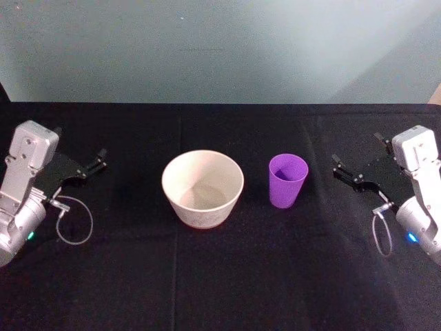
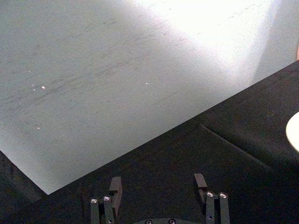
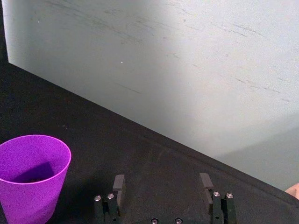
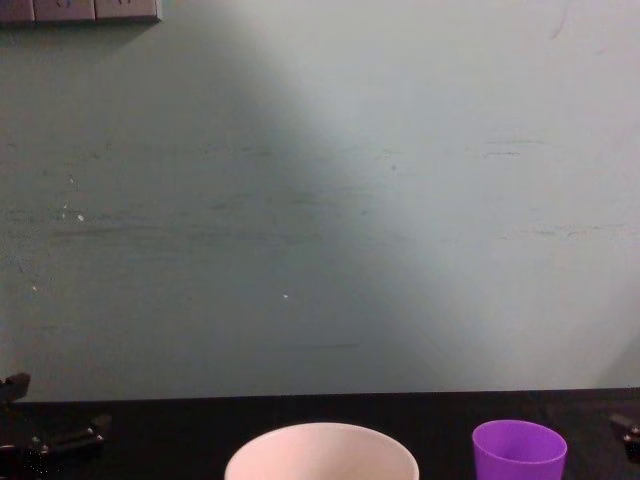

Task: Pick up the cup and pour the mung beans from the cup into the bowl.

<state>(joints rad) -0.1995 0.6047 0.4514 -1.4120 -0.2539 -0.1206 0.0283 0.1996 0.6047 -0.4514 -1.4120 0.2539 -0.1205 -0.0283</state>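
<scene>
**While nothing is gripped, everything stands apart**

Although both arms sit out at the bench's sides, you can read each end effector plainly. The left end effector (image 1: 100, 160) hangs over the left part of the bench (image 1: 220, 276), its two flat black fingers (image 2: 115, 186) spread wide with only dark cloth between them. The right end effector (image 1: 336, 167) mirrors it on the right, its fingers (image 3: 205, 183) just as far apart and holding nothing.

Between them you have the bowl (image 1: 202, 187), a wide, round, pale vessel with a smooth rim and walls tapering to a narrower base. Just to its right, apart from it, stands the cup (image 1: 287, 181): an upright, smooth purple plastic tumbler, tapered and handleless. It is nearer the right end effector. Shadow covers its inside, so you cannot make out any contents. Matte black fabric covers the bench, and a scuffed, pale greenish wall (image 1: 220, 48) rises behind.
</scene>
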